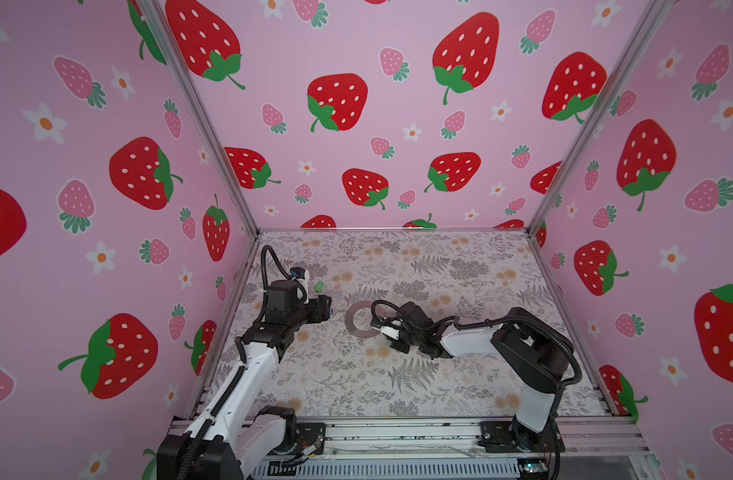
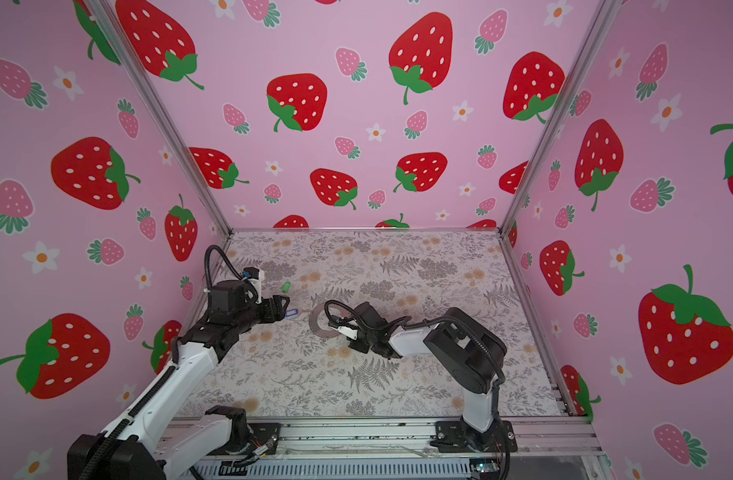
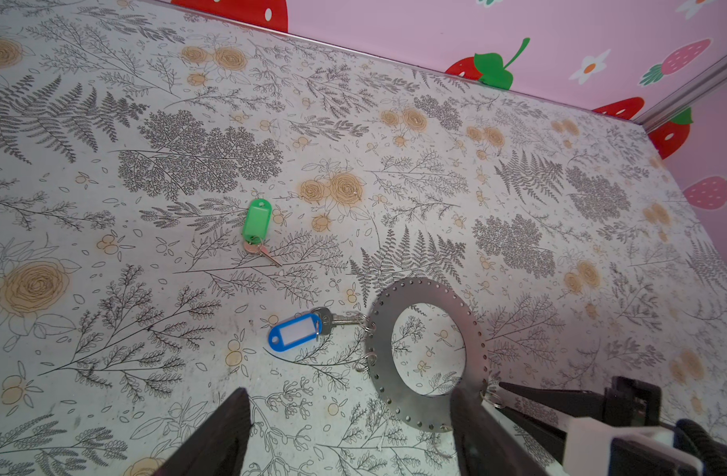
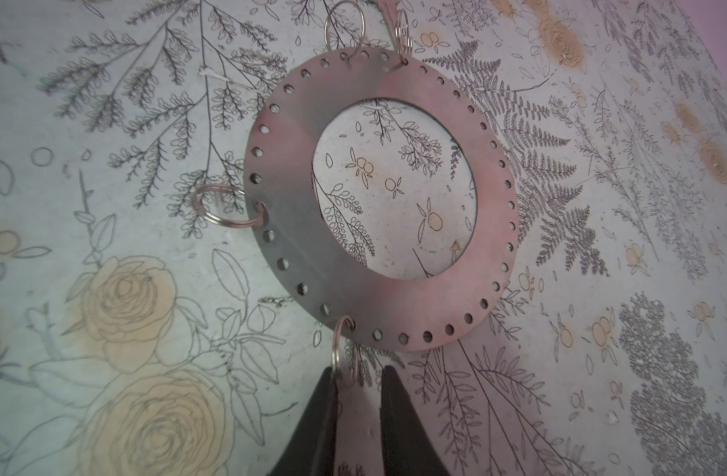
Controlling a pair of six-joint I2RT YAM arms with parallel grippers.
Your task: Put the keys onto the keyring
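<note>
The keyring (image 3: 379, 354) (image 4: 287, 230) is a flat grey disc with a wide hole and small split rings on its rim, lying mid-table in both top views (image 1: 352, 320) (image 2: 317, 326). The green-tagged key (image 3: 256, 222) (image 1: 319, 286) (image 2: 286, 286) lies apart, farther back. The blue-tagged key (image 3: 294, 338) (image 2: 291, 313) lies beside the keyring, its shaft tip reaching a split ring (image 3: 369, 324). My left gripper (image 3: 353, 432) (image 1: 325, 309) hangs open just short of the blue key. My right gripper (image 4: 359, 371) (image 1: 375, 326) is narrowly open, one split ring (image 4: 340, 350) against a fingertip.
A floral mat (image 1: 398, 374) covers the table. Pink strawberry walls with metal corner posts (image 1: 556, 195) enclose three sides. An aluminium rail (image 1: 398, 432) carrying both arm bases runs along the front edge.
</note>
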